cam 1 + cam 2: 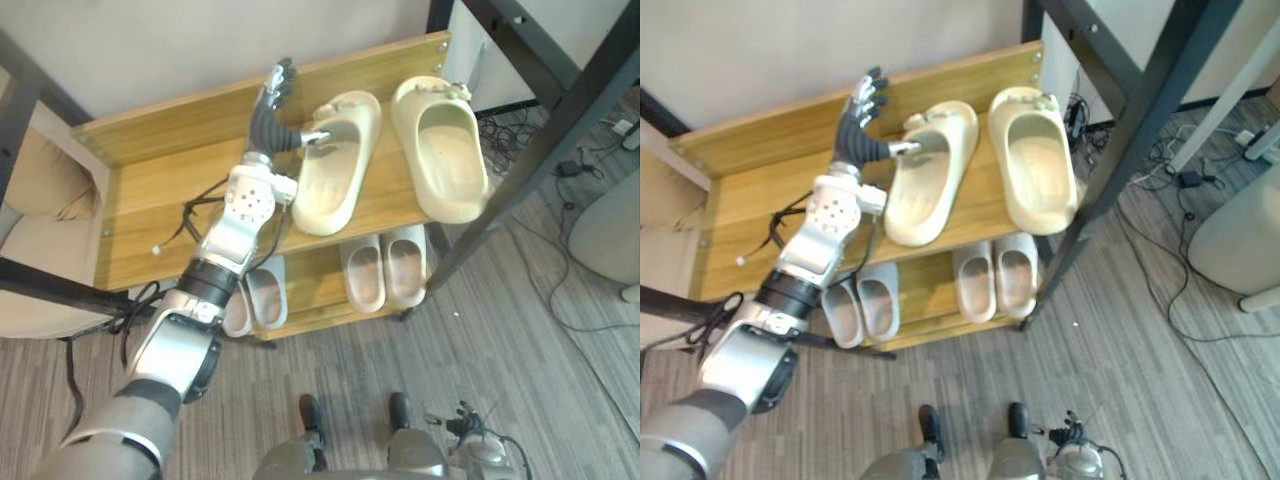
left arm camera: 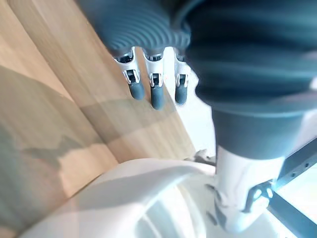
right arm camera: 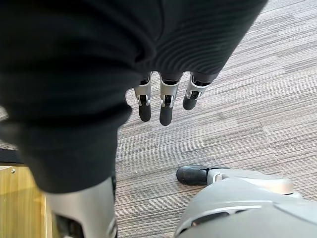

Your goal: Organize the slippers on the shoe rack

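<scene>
Your left hand (image 1: 272, 118), fingers straight and thumb on the rim, sits at 10 o'clock of the skewed slipper (image 1: 335, 180) on the top shelf (image 1: 150, 190), probably to square it with its mate (image 1: 440, 150) at 3 o'clock; right hand (image 3: 166, 106) hangs slack above the floor (image 3: 247, 74).

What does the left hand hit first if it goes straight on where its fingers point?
Probably the pale wall behind the shoe rack's top shelf. The cream slipper lies beside the left hand, off that line. Depth unclear.
</scene>
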### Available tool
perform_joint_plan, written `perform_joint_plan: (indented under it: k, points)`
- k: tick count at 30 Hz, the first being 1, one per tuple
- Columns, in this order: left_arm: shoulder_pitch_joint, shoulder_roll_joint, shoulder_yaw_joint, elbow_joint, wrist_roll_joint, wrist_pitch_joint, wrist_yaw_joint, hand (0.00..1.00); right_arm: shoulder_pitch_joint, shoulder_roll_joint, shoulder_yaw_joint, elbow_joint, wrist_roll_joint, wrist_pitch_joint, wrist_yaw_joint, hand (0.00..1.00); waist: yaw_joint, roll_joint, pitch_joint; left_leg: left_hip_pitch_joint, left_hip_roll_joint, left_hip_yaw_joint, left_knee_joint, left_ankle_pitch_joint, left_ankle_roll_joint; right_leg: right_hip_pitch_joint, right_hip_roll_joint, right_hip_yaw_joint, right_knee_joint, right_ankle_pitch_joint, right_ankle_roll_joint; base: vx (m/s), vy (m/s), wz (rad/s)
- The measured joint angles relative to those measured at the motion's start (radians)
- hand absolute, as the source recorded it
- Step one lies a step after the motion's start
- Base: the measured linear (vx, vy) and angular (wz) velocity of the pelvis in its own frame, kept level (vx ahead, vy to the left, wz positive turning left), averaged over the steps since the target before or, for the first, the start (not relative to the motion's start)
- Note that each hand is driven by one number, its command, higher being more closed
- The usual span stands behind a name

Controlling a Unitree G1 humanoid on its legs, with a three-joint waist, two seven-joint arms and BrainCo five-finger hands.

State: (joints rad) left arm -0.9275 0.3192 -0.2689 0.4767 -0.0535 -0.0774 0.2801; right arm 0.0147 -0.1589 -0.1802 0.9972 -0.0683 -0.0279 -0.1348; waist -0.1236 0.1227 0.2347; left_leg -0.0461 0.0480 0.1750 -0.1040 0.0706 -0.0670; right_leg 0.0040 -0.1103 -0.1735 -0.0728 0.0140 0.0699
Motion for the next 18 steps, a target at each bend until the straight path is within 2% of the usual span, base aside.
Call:
perform_joint_plan:
  k: [6,10,16,18]
  points:
    - [0.05,0.0,0.016,-0.151,-0.049,-0.009,0.006,0.0,0.0,0.0,0.006,0.004,0.0,0.0,0.002,0.0,0.002,0.0,0.0,0.0,-0.001,-0.003,0.0,0.003,0.002,0.0,-0.002,-0.003,0.003,-0.001,0.0,0.0,0.0,0.0]
    - [0.12,-0.006,0.018,-0.276,-0.1,-0.043,0.01,0.0,0.0,-0.001,0.006,0.009,0.0,0.0,0.002,0.0,0.007,0.001,-0.001,0.0,-0.003,-0.007,0.0,0.005,0.005,-0.001,-0.006,-0.003,0.01,-0.002,0.002,-0.01,0.003,0.01]
    - [0.318,-0.031,0.046,-0.451,-0.189,-0.083,0.003,0.0,0.003,-0.006,0.008,0.021,-0.002,0.005,0.003,0.0,0.02,0.002,-0.001,0.007,-0.006,-0.025,0.0,0.011,0.013,0.012,-0.011,-0.02,0.016,-0.003,0.003,-0.03,0.01,0.08]
    - [0.405,-0.032,0.049,-0.479,-0.22,-0.084,-0.004,0.0,0.007,-0.013,0.028,0.019,-0.009,0.008,0.006,0.0,0.039,0.001,-0.004,0.014,-0.006,-0.027,0.0,0.011,0.013,0.018,-0.01,-0.026,0.015,-0.004,0.003,-0.05,0.006,0.05]
